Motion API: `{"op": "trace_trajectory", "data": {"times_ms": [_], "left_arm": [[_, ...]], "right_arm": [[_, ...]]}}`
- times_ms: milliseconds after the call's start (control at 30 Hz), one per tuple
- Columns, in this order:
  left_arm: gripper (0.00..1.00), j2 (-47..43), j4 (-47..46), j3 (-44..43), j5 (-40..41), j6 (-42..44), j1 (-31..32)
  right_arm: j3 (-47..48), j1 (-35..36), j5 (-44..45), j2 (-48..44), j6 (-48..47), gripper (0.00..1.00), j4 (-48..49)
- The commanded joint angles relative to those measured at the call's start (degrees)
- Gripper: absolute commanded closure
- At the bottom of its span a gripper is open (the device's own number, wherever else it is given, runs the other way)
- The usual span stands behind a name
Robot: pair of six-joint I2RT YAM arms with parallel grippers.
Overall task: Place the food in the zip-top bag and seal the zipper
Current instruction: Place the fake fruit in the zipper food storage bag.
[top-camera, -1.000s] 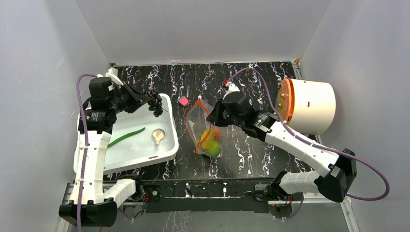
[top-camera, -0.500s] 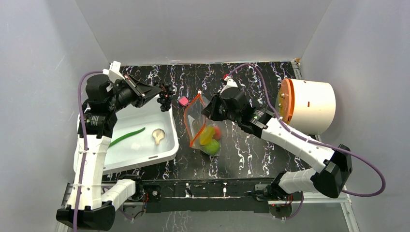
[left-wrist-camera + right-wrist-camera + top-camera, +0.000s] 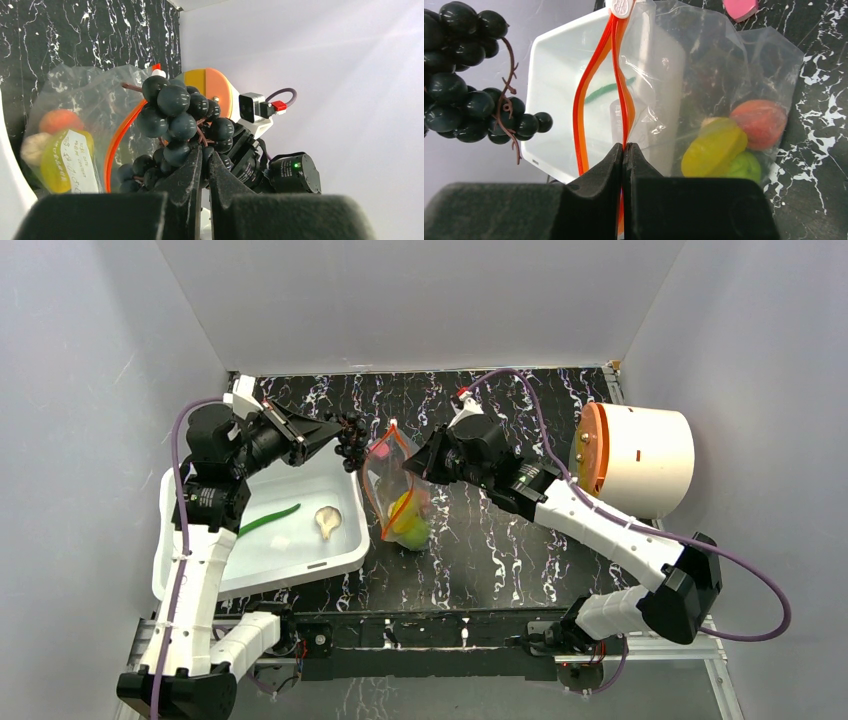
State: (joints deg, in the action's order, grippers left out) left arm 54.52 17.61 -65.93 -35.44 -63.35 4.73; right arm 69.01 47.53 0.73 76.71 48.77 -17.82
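Black marbled table [image 3: 500,540]: a white bin [image 3: 300,558] below the left gripper [image 3: 206,161] holds the green pod [image 3: 268,521] and a beige piece [image 3: 327,519]. That gripper clamps a dark grape bunch [image 3: 175,112] just short of the zip-top bag [image 3: 385,480] mouth. The right gripper [image 3: 624,150] pinches one zipper [image 3: 596,65] lip, holding the mouth open. Loading is under way; next, likely, the grapes go between the lips

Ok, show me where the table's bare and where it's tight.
Bare table lies between the zip-top bag, the right arm and the near edge, plus the far strip behind the bag. The near half of the white bin is free. Crowded: the bin's far corner, where the grapes, left gripper and right gripper meet the bag.
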Motion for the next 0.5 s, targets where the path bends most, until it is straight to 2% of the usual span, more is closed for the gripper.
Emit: {"op": "trace_trajectory", "data": {"times_ms": [0,467], "left_arm": [[1.00,-1.2,-4.0,0.3,-2.9,-2.7,0.4],[1.00,-1.2,-7.2,4.0,-3.9,-4.7,3.1]], "right_arm": [[3.3,0.2,-0.8,-0.2,1.5,1.00,5.5],[3.7,0.2,-1.5,1.4,2.1,1.00,6.4]]}}
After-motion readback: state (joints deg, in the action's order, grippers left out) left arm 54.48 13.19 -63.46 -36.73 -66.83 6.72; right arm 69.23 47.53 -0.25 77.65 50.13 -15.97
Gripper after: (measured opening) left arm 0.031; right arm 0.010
